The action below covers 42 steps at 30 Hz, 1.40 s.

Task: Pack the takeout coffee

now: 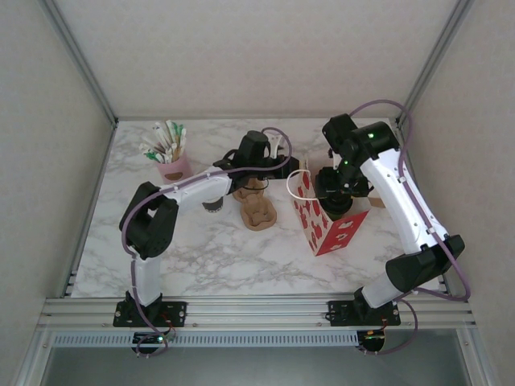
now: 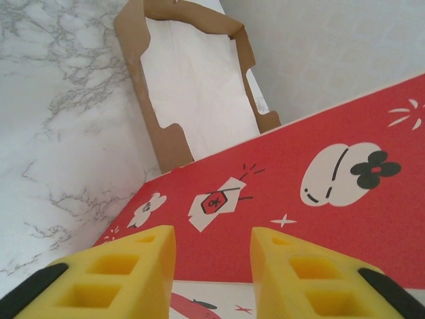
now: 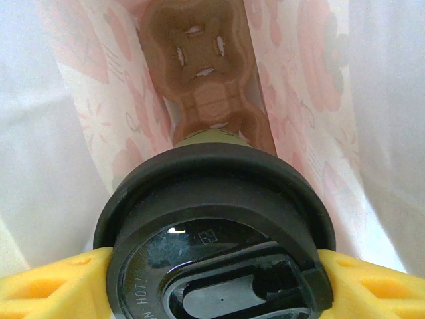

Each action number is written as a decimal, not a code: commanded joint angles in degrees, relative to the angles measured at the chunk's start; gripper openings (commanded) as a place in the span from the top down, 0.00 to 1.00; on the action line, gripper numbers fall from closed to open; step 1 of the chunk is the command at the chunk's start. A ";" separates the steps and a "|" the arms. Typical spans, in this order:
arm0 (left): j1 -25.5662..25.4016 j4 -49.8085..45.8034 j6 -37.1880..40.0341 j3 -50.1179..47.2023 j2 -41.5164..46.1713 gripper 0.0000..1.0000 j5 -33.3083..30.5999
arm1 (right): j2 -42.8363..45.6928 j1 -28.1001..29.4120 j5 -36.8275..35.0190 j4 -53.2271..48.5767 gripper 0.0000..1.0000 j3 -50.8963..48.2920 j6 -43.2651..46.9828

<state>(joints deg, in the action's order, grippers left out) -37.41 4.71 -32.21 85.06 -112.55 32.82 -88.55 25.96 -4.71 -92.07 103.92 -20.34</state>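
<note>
Right wrist view: our right pincer [image 3: 212, 287] is clamped on the takeout coffee [image 3: 212, 229], with yellow fingers [image 3: 46, 289] flanking its black lid [image 3: 199, 173]. Around it rise the bag [image 3: 86, 100] walls, and beneath lies a brown cardboard carrier [image 3: 199, 60]. Our left pincer [image 2: 212, 247] is parted and empty, with the bag's red face just ahead of it.

- Soft, even light; I see only faint shadows on the desk [image 1: 201, 249].
- Between the right claw [image 3: 212, 286] tips, a small glare spot sits on the lid [image 3: 212, 193]; the bag [image 3: 86, 100] beyond glows washed-out.
- The left claw [image 2: 212, 266] is clear; the bag's print beyond it is sharp.
</note>
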 commanded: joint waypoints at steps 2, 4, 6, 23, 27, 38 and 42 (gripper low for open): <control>0.56 -4.26 0.94 0.34 4.41 0.56 -4.25 | 1.08 -0.44 -2.08 -9.36 0.28 -0.31 -0.80; 1.09 -5.27 1.35 -1.35 7.27 0.49 -5.47 | 1.06 -0.72 -2.91 -9.81 0.28 0.05 -1.03; 1.67 -6.15 1.61 -3.34 10.68 0.42 -6.91 | 1.21 -0.85 -2.94 -9.71 0.28 0.21 -1.02; -1.71 -7.58 -5.85 -10.22 33.06 0.05 6.21 | 1.24 -1.11 -2.19 -8.17 0.28 -0.37 -0.25; -5.01 -8.60 -5.59 -9.13 30.50 0.16 7.14 | 1.17 -1.16 -2.10 -8.20 0.28 -0.01 -0.38; -7.28 -10.74 -3.88 -5.67 24.51 0.90 4.98 | 1.37 -1.10 -1.82 -8.74 0.28 0.01 -0.49; -5.28 -11.32 -3.17 -4.65 24.32 1.00 3.34 | 1.54 -1.15 -1.71 -9.22 0.28 0.10 -0.42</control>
<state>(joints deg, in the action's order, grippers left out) -44.10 -6.52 -36.38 78.02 -88.25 37.95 -88.53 25.10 -6.35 -92.07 103.90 -20.56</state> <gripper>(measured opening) 0.049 0.720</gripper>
